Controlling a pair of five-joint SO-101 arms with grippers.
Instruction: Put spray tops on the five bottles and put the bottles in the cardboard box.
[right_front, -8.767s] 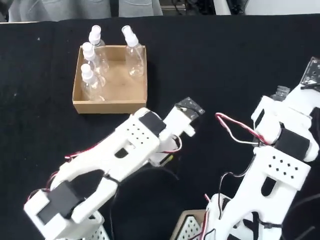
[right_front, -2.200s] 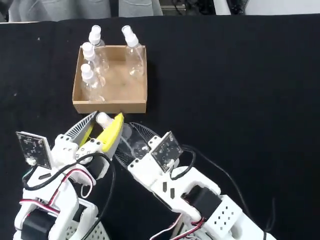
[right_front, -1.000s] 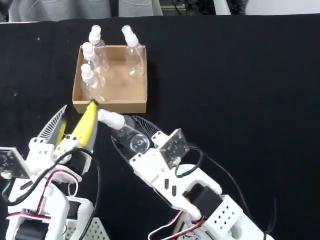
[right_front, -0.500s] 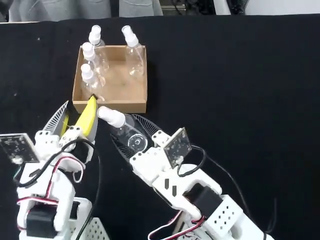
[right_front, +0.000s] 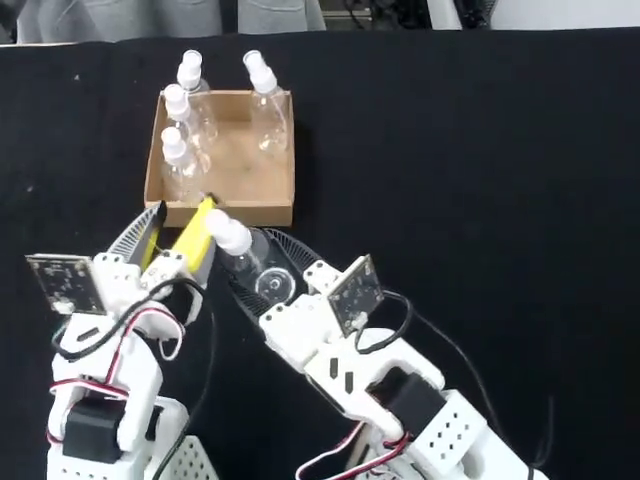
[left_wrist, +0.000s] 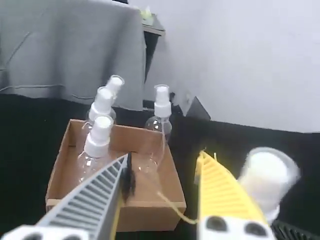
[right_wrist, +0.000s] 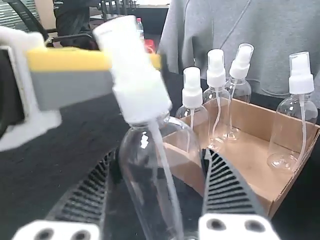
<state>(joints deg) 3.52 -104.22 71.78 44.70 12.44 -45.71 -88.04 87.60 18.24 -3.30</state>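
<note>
The left gripper (right_front: 181, 210) (left_wrist: 162, 165), one ribbed grey finger and one yellow finger on a white arm, sits at the near left of the black cloth-covered table (right_front: 450, 150). Its jaws are about half open with nothing between them, and its tips are just at the near wall of the open-topped brown cardboard box (right_front: 260, 213) (left_wrist: 145, 217) (right_wrist: 252, 112). The box stands at the far left of the table. In it stand four clear plastic bottles (right_front: 268, 110) (left_wrist: 159, 125) (right_wrist: 292, 130), each with a white spray top: three in a row along the left wall and one at the far right corner.

Just right of the yellow finger, on its outer side, is the white spray top (right_front: 228, 235) (left_wrist: 265, 180) (right_wrist: 132, 75) of a fifth clear plastic bottle (right_front: 265, 278) (right_wrist: 150, 170). Whether finger and top touch I cannot tell. This bottle is just near of the box's near wall, outside the box, tilted with its top toward the far left. The right gripper (right_front: 262, 268) (right_wrist: 160, 160), with two black ribbed fingers on a white arm, is clamped around the body of this bottle. The arm runs off toward the near right.
</note>
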